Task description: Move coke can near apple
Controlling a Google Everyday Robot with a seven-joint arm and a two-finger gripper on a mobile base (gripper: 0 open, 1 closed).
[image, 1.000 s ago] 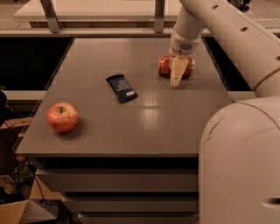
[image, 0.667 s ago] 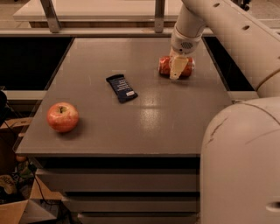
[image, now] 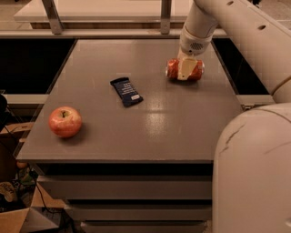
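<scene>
The coke can is red-orange and lies on its side at the far right of the grey table. My gripper comes down from the white arm and sits right on the can, covering its middle. The apple is red with yellowish patches. It stands near the table's front left corner, far from the can.
A flat dark blue snack wrapper lies on the table between the can and the apple. The robot's large white body fills the lower right. A pale counter with metal legs runs behind the table. Boxes and cables lie on the floor at the lower left.
My gripper has shifted slightly back over the can and settled around its middle. The can, apple and wrapper have not moved.
</scene>
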